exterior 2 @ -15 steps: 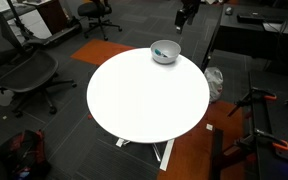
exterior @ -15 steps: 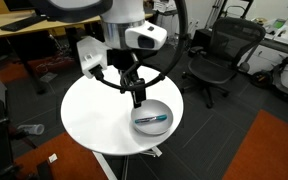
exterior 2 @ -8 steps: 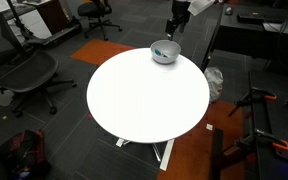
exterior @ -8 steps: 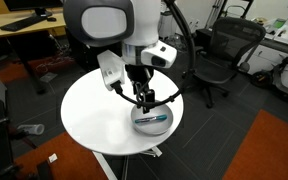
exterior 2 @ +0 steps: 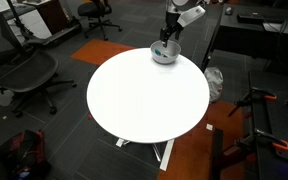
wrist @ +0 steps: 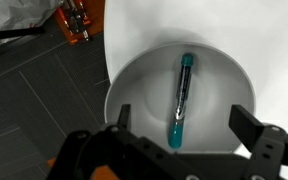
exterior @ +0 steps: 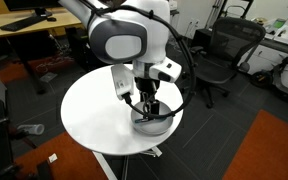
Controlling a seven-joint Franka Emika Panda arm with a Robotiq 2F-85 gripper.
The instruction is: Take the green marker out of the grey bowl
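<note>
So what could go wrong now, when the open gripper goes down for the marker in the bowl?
1. The open gripper is wide; its fingers might strike the wall of the grey bowl before they reach the green marker.
2. The bowl stands near the edge of the white table; a push could slide it off.
</note>
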